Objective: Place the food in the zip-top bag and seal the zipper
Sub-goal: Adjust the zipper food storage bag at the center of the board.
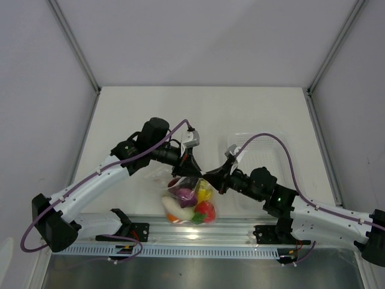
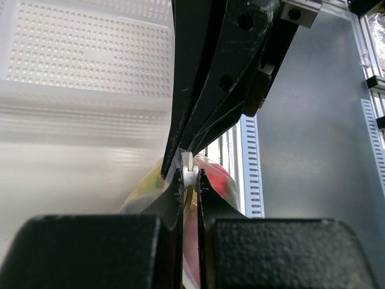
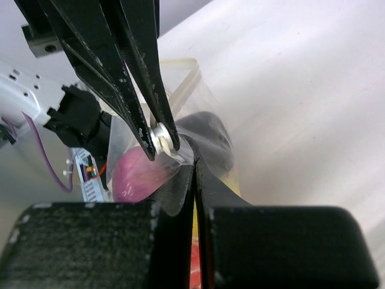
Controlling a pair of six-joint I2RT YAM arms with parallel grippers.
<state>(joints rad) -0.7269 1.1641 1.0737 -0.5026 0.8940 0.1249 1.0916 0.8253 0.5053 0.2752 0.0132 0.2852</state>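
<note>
At centre frame, left hand (image 1: 191, 170) and right hand (image 1: 212, 179), tips adjacent, both pinched the zipper (image 2: 188, 171); zip-top bag (image 1: 189, 205) hung below.

Even, diffuse overhead light keeps the top view bright and sharp, with soft shadows on the white table top (image 1: 240, 114), a glare patch on the silver aluminium rail (image 1: 192, 233) at lower centre and glints on the crinkly clear plastic zip-top bag (image 1: 191, 203). In both wrist views the table washes out to white, and the dimpled clear plastic tray (image 2: 84, 48) at upper left of the left one is blurred.
</note>
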